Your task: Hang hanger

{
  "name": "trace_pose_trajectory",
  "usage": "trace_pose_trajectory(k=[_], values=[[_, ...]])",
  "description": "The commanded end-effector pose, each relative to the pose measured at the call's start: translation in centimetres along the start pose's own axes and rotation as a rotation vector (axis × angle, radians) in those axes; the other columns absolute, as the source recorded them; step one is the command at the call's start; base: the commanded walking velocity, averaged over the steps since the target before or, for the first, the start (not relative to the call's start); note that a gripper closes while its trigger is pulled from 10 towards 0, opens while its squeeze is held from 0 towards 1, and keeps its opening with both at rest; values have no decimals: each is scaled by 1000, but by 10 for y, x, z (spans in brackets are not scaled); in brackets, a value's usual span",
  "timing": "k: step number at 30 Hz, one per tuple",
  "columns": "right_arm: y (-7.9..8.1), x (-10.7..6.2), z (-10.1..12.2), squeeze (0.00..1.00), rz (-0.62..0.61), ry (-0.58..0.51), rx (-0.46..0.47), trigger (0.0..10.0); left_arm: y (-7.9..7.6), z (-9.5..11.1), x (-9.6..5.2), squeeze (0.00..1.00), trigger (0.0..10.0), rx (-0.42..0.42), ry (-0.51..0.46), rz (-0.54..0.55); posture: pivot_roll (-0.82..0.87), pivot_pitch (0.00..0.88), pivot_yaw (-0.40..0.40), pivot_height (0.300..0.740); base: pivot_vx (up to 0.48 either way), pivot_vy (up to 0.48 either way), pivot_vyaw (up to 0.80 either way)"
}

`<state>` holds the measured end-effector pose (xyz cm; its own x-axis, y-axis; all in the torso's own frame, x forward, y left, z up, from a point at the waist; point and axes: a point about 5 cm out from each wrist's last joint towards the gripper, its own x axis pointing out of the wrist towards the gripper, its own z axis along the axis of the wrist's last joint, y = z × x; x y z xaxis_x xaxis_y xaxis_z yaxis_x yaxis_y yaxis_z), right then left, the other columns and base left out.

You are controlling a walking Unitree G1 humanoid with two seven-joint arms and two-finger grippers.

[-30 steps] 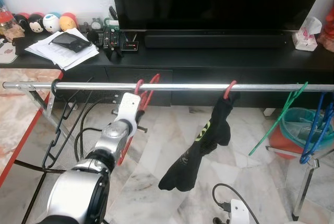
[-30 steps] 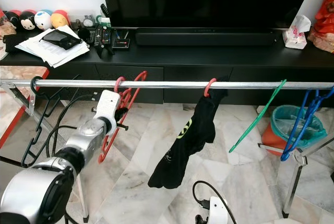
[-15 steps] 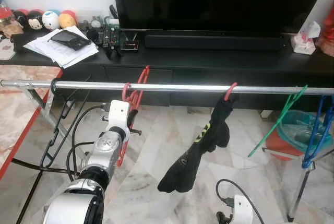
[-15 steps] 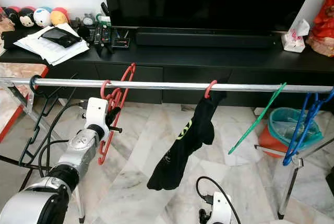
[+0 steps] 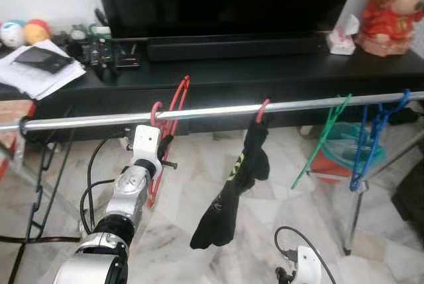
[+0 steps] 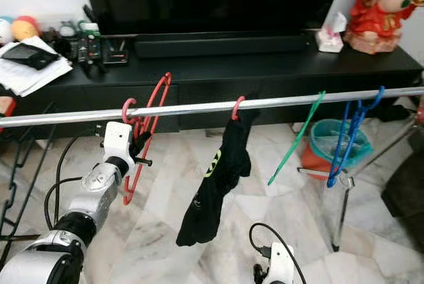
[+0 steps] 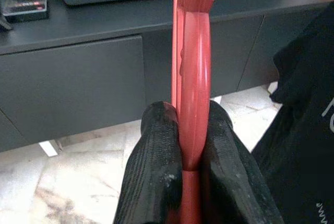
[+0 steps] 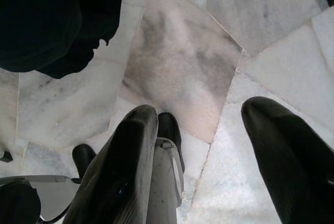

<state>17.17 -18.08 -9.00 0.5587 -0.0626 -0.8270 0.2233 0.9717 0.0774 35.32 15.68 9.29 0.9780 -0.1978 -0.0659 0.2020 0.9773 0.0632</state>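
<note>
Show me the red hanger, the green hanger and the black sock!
red hanger (image 6: 147,120): right eye view, on its upper frame below the rail.
green hanger (image 6: 295,143): right eye view, on its long slanting arm.
black sock (image 6: 211,188): right eye view, mid-cloth.

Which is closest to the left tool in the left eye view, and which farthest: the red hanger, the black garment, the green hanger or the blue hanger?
From the left tool:
1. Red hanger, clamped in the tool, hook over the rail.
2. Black garment, hanging mid-rail to the tool's right.
3. Green hanger, further right on the rail.
4. Blue hanger, near the rail's right end.
</note>
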Motion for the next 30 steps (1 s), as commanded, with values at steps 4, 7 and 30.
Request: trace_pose_trajectory(k=[4,7,30], values=[[-3,-1,-4,0,-5,16,-12,10000,1,1,-3,0,10000,4,-10,-2,119,26,-50,736,0,0,-769],[-3,-1,-4,0,-1,17,-15,10000,1,3,-3,0,10000,8,-19,-4,119,26,-50,736,0,0,-767],[0,-1,-4,0,5,6,2,10000,-12,21,15,0,10000,36,16,-17,120,41,-36,736,0,0,-133]])
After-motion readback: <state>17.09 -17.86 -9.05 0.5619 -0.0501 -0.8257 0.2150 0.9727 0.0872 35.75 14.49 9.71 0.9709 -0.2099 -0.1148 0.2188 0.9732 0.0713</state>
